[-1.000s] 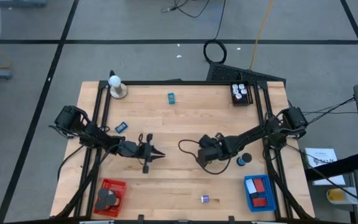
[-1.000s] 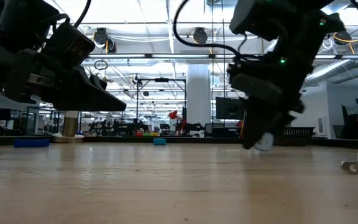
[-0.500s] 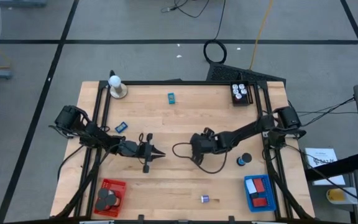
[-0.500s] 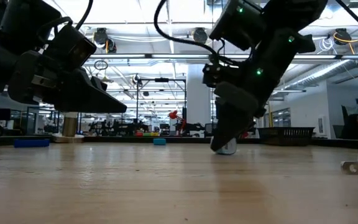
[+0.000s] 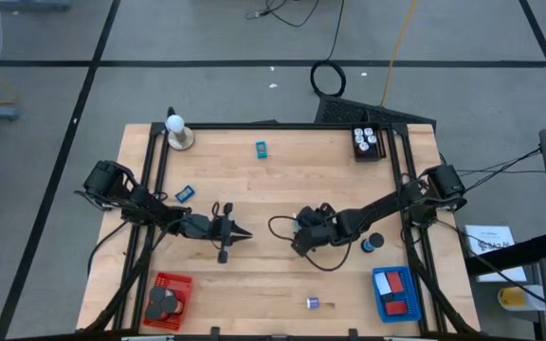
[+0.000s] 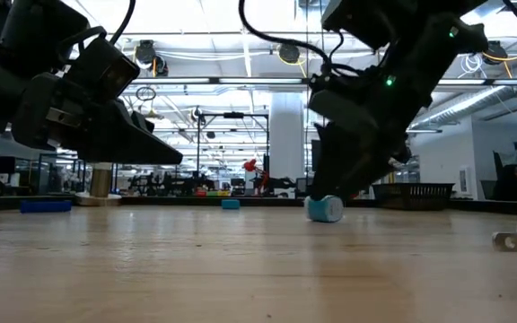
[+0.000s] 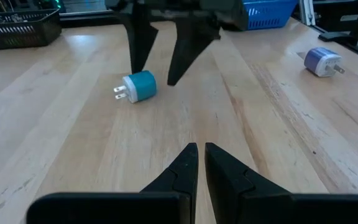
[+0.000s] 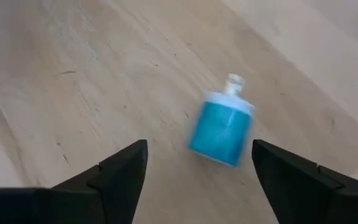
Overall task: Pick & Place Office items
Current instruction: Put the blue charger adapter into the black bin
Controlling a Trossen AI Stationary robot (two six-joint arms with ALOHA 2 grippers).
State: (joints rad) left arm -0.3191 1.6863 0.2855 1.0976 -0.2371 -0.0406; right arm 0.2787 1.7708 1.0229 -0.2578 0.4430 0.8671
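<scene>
A teal and white plug (image 7: 138, 86) lies on its side on the bare wood near the table's middle, also seen in the low view (image 6: 324, 209) and the right wrist view (image 8: 221, 130). My right gripper (image 8: 197, 155) hangs open just above it, fingers spread to either side of the plug without touching it (image 7: 154, 74). My left gripper (image 7: 199, 163) is shut and hovers left of the middle (image 5: 243, 235), pointing at the plug. Other office items are scattered: a blue piece (image 5: 185, 193), a teal piece (image 5: 262, 149), a black and blue roll (image 5: 373, 243) and a purple bit (image 5: 312, 303).
A red basket (image 5: 169, 296) with black discs sits at the near left, a blue basket (image 5: 393, 292) with red and white blocks at the near right. A black tray (image 5: 366, 142) stands at the far right, a white ball on a tan base (image 5: 176, 133) at the far left.
My right gripper swung toward the table's left with the plug at its fingertips, then drew back a little toward the near edge. The plug went from right of the middle to the middle and now lies on the wood.
</scene>
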